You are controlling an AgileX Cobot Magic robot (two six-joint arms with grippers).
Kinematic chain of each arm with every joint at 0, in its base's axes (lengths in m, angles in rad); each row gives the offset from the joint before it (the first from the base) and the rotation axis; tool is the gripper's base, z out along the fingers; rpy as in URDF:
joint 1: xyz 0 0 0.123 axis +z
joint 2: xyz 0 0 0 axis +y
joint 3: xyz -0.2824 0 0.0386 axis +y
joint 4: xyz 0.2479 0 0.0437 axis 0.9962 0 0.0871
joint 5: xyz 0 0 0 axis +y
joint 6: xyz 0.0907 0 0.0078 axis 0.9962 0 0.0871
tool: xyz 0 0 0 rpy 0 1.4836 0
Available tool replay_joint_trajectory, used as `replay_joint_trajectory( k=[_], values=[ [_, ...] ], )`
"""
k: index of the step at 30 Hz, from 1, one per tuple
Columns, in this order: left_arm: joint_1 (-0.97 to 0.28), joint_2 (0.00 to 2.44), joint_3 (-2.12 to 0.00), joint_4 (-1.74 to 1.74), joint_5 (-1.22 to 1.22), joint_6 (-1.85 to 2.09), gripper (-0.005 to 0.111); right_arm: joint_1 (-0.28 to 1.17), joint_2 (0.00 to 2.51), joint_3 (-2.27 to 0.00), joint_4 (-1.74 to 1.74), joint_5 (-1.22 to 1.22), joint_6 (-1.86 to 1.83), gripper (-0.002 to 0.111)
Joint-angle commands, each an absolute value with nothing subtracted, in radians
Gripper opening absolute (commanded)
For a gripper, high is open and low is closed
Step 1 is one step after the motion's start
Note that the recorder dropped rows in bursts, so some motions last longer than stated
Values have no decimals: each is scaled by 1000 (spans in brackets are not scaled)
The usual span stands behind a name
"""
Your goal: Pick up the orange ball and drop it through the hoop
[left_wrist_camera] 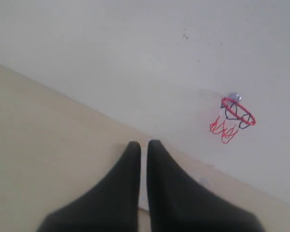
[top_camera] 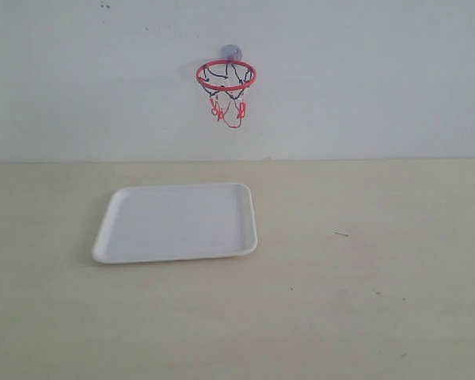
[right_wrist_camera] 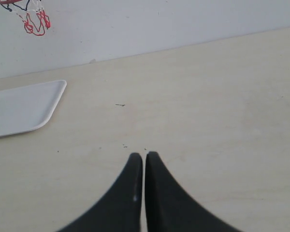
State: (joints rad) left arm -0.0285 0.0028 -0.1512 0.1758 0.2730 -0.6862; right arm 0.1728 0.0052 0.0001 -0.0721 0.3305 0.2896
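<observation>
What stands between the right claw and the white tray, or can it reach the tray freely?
Probably yes, it can. The right claw, shut and empty, hangs over the table, and nothing lies between it and the white tray in its wrist view.

We see our left end effector (left_wrist_camera: pixel 142 145), its two black fingers (left_wrist_camera: pixel 123 193) pressed almost together, above the beige worktop (left_wrist_camera: pixel 43 140). Beyond it, the hoop (left_wrist_camera: pixel 238 113) hangs on the white wall (left_wrist_camera: pixel 111 48).

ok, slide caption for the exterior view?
Mini hoop on the wall above a white tray on the beige table; orange ball not in frame.
</observation>
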Motion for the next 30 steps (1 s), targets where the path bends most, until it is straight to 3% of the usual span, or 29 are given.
replay_joint_trajectory(
  k=[1, 11, 18, 22, 30],
  values=[
    [-21, 0, -16, 159, 162, -629, 4, 170, 0, 0, -79, 322, 285, 1],
    [-21, 0, 0, -11, 220, 39, 4, 170, 0, 0, -79, 322, 285, 1],
    [-20, 0, 0, 0, 303, 7, 4, 170, 0, 0, -79, 322, 287, 1],
    [-20, 0, 0, 158, 303, -288, 4, 170, 0, 0, -79, 322, 287, 1],
    [-20, 0, 0, 153, 303, -303, 4, 170, 0, 0, -79, 322, 287, 1]
  ],
)
